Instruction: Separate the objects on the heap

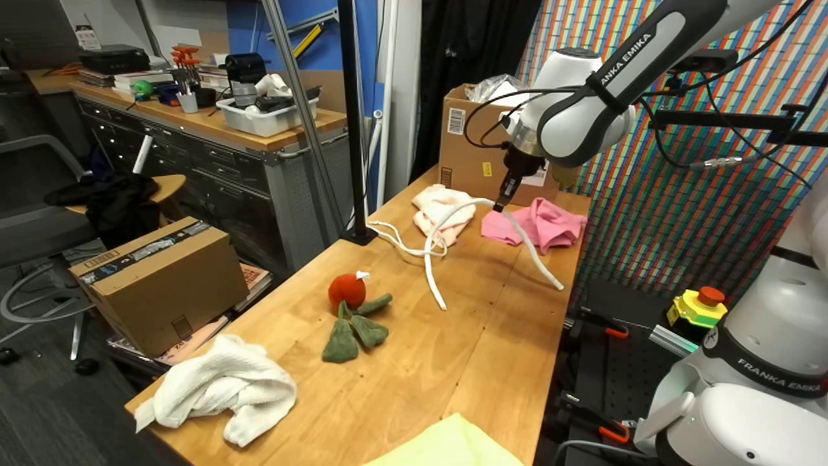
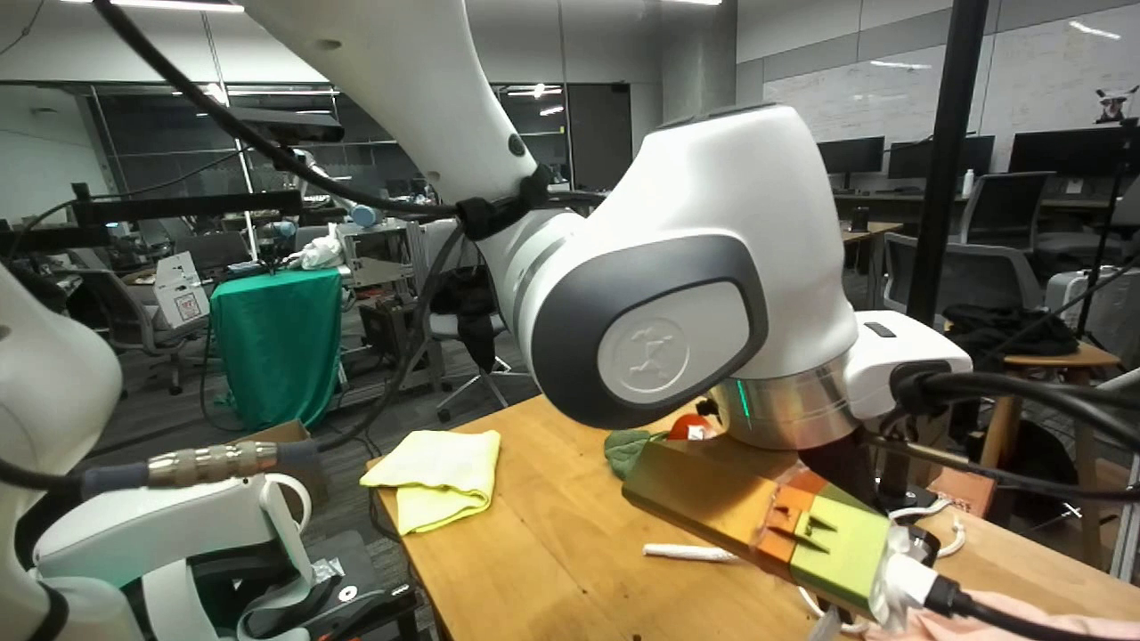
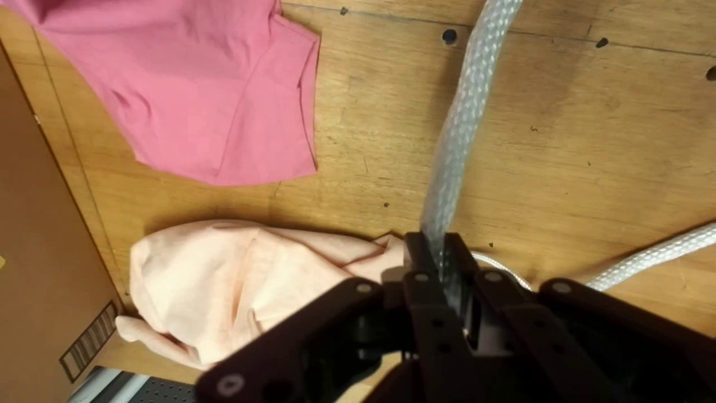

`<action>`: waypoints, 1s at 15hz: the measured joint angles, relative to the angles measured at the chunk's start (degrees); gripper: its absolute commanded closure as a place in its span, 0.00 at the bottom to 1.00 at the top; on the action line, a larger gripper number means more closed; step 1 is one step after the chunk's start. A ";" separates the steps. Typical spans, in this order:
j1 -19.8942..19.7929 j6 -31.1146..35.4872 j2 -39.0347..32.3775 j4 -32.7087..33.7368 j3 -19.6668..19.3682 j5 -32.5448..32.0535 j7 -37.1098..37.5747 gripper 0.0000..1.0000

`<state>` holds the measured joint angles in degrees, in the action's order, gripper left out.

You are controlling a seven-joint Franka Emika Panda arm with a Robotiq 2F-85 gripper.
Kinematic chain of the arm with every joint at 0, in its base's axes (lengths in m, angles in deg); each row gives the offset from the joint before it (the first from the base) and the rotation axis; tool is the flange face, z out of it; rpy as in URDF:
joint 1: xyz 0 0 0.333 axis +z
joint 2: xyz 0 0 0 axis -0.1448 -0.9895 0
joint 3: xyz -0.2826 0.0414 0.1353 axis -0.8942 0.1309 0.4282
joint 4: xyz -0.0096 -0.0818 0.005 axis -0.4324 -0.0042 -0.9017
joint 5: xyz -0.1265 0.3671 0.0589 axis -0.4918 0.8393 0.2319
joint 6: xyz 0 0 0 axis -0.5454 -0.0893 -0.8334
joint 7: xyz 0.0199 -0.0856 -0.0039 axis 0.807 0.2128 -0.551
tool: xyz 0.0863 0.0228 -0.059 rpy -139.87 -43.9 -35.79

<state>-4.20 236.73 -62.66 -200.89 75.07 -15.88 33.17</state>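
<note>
My gripper (image 1: 498, 208) is shut on a thick white rope (image 1: 527, 243) and holds it above the table. The rope arches from the fingers with one end on each side. In the wrist view the rope (image 3: 467, 106) runs up from between the fingertips (image 3: 439, 246). A pink cloth (image 1: 543, 223) and a peach cloth (image 1: 440, 207) lie near the gripper. A thin white cord (image 1: 398, 241) lies by the peach cloth. A red plush ball (image 1: 346, 291) and green fabric leaves (image 1: 341, 340) lie mid-table. A white cloth (image 1: 223, 385) and a yellow cloth (image 1: 453, 446) lie farther away.
A large cardboard box (image 1: 485, 142) stands at the table's end behind the gripper. A black post (image 1: 352, 116) rises at the table's edge. In an exterior view the arm (image 2: 704, 267) hides the gripper and much of the wooden table (image 2: 552, 561).
</note>
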 measured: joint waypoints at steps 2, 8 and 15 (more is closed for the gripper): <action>-0.05 0.24 1.47 -0.66 -1.06 -0.04 0.02 0.97; -1.21 1.40 4.41 -1.31 -3.99 -0.93 0.48 0.97; -2.15 3.43 7.26 -3.23 -5.78 -0.95 0.59 0.97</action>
<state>-6.35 240.17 -55.40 -204.12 69.29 -16.84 33.76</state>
